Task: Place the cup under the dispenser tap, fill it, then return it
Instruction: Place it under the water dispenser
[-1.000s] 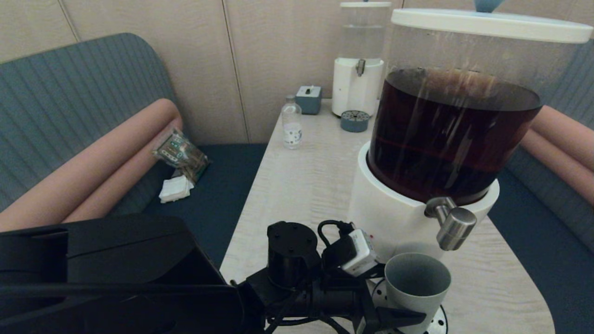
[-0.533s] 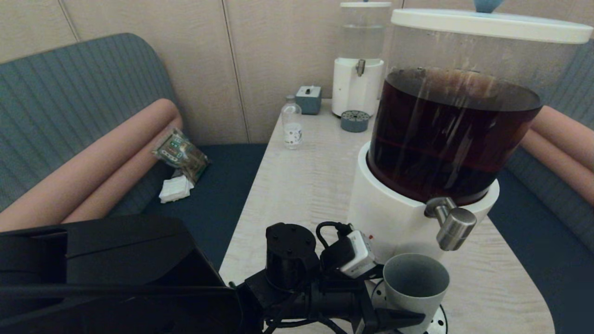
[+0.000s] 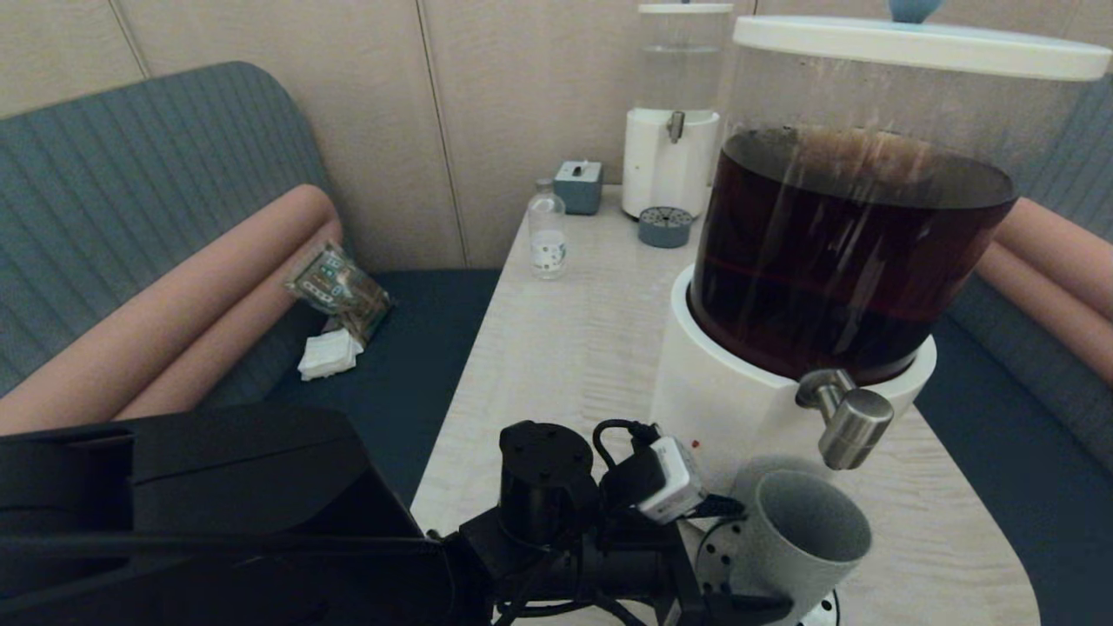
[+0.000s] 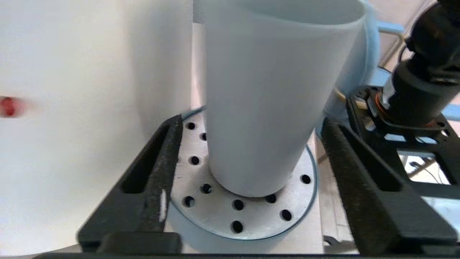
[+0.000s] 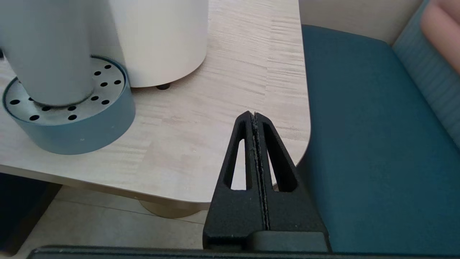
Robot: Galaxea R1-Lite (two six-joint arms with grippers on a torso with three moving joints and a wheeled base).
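The grey cup [image 3: 800, 539] stands on the round perforated drip tray [image 3: 715, 553] below the steel dispenser tap [image 3: 848, 422] and leans to the right, its mouth turned that way. My left gripper [image 3: 739, 552] is open at the cup's left side. In the left wrist view the cup [image 4: 273, 100] rises tilted between the two black fingers [image 4: 158, 169], with a gap on each side. The right gripper [image 5: 254, 114] is shut and empty, off the table's front right corner. The right wrist view shows the cup [image 5: 46, 50] on the tray [image 5: 72, 122].
The big dispenser [image 3: 852, 243] of dark brown liquid stands right behind the cup. A small clear bottle [image 3: 547, 233], a small grey box [image 3: 578, 185] and a smaller clear-liquid dispenser [image 3: 671, 130] stand at the table's far end. Blue benches flank the table.
The cup stood upright a second ago and now leans to the right with its mouth shifted that way. The left arm has barely moved.
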